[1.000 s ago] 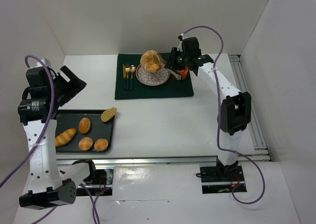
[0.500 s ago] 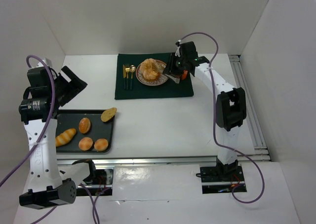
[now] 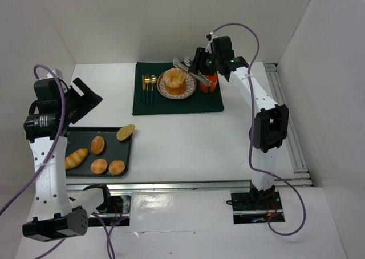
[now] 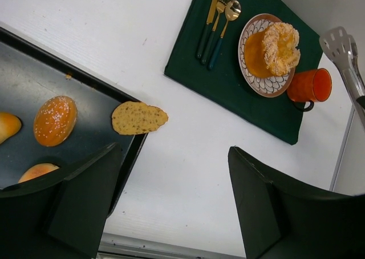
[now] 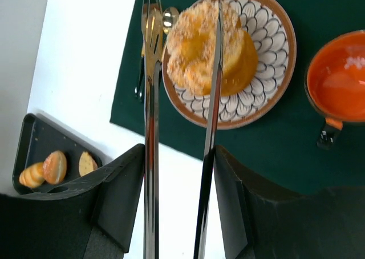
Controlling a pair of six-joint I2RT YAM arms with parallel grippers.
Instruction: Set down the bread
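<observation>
While the right gripper [image 5: 177, 207] holds a pair of metal tongs [image 5: 151, 128] near the far edge of the tabletop, the tong blades stand apart above the bread [image 3: 174, 79]; contact cannot be confirmed. The bread sits upright on the patterned plate [image 3: 190, 89], on the green mat [image 3: 177, 104]. An orange mug [image 3: 210, 83] stands just beside the plate. The left gripper [image 4: 171, 202] is spread wide, empty, over the tray [image 3: 122, 153] at the near-left corner.

A white counter [image 3: 182, 133] sits inside plain white walls [image 3: 171, 19]. Bright, even light falls on it. A shiny metal rail [image 3: 188, 185] runs along the near edge.
</observation>
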